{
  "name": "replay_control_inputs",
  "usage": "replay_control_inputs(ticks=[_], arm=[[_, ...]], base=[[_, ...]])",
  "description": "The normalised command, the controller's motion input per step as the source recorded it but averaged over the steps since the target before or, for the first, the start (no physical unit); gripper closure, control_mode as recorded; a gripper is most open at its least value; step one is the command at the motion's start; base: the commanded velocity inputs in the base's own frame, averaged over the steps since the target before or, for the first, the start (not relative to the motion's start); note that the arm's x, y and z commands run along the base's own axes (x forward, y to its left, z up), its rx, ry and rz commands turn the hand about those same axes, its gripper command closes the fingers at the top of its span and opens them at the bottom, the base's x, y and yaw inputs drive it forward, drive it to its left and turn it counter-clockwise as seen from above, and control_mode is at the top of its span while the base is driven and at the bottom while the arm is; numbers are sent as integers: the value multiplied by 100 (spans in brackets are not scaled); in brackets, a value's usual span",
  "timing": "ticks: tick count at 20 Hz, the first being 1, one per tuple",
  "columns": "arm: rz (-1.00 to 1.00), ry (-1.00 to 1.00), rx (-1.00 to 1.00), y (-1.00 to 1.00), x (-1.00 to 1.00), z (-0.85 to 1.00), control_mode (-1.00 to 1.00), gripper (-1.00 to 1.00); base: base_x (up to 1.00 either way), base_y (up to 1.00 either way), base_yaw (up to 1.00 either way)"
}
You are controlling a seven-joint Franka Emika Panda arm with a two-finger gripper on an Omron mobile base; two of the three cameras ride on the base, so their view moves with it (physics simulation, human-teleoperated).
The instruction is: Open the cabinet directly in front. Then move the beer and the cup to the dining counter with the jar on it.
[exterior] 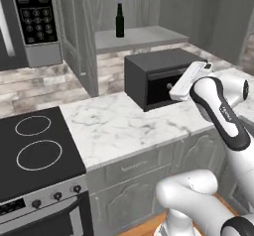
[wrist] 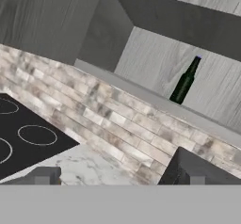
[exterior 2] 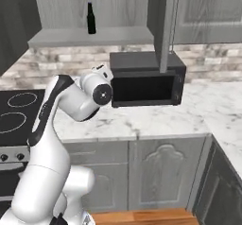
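Observation:
The cabinet (exterior: 82, 36) in front stands with both doors swung open, its right door (exterior 2: 165, 25) seen edge-on. The beer (exterior: 119, 21), a slim dark bottle, stands upright on the cabinet's bottom shelf, towards the left (exterior 2: 90, 18) (wrist: 184, 82). My gripper (wrist: 120, 180) is open with nothing between its fingers. It hovers over the marble worktop in front of the black box, about level with the bottle's lower part, and looks across at the shelf. The white hand (exterior: 190, 80) shows side-on. The cup, the jar and the dining counter are out of view.
A black box-shaped appliance (exterior: 158, 76) sits on the marble worktop (exterior: 124, 126) right under the cabinet. A black cooktop (exterior: 34, 146) lies to the left, with a keypad microwave (exterior: 34, 12) above it. A brick backsplash runs behind.

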Motion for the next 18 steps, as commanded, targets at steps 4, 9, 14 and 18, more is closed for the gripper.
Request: replay_control_inputs(ticks=[4, 9, 14, 18], arm=[[0, 0, 0, 0, 0, 0, 100, -100], [0, 0, 0, 0, 0, 0, 100, -100], [0, 0, 0, 0, 0, 0, 100, -100], [0, 0, 0, 0, 0, 0, 100, -100]], base=[[90, -7, 12], [43, -47, 15], [6, -29, 5], [6, 0, 0]])
